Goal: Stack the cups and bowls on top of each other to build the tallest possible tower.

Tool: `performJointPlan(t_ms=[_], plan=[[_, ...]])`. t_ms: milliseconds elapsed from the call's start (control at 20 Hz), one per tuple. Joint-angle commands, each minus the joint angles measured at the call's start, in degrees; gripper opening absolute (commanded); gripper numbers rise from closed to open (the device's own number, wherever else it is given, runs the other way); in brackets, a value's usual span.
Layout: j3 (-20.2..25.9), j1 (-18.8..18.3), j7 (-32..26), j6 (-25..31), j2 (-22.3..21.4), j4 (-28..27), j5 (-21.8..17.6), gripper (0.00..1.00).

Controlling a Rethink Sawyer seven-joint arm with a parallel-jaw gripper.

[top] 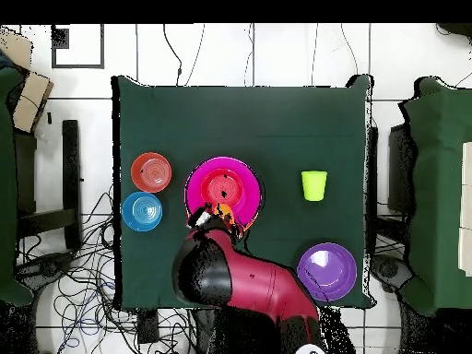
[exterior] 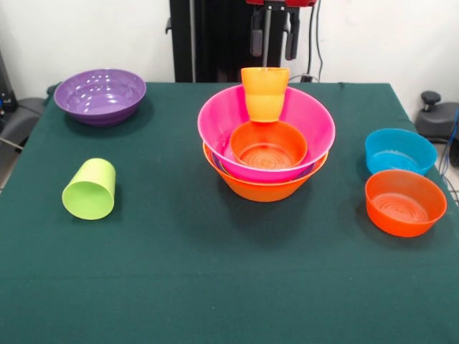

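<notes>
Here the tool [exterior: 271,43] hangs with fingers apart above the orange cup [exterior: 265,93], which rests against the pink bowl's [exterior: 315,118] far rim.

Gripper [exterior: 271,39]: cut off by the top edge in the front view; fingers apart. In the overhead view the arm [top: 244,277] covers it, along with the orange cup [exterior: 265,93]. Within the tower [exterior: 265,140], the purple bowl [exterior: 217,161] shows only as a rim sliver between pink and yellow-orange
</notes>
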Motion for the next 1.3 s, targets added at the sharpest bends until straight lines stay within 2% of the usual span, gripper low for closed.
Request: performJointPlan(t_ms=[50, 450, 850, 1050, 1300], plan=[[1.50, 1.44, 7.77, 2.97, 4.11, 2.32, 0.43, 1.00], [2.43, 0.58, 8.55, -0.34, 3.71, 5.20, -0.35, 1.00], [1.70, 1.78, 9.27, -2.33, 4.33, 5.95, -0.46, 1.00], [0.63, 2.53, 9.85, -6.64, 7.60, 5.30, -1.22, 1.00], [3.16, -0.21, 8.98, -8.12, 8.56, 5.90, -2.20, 1.00]])
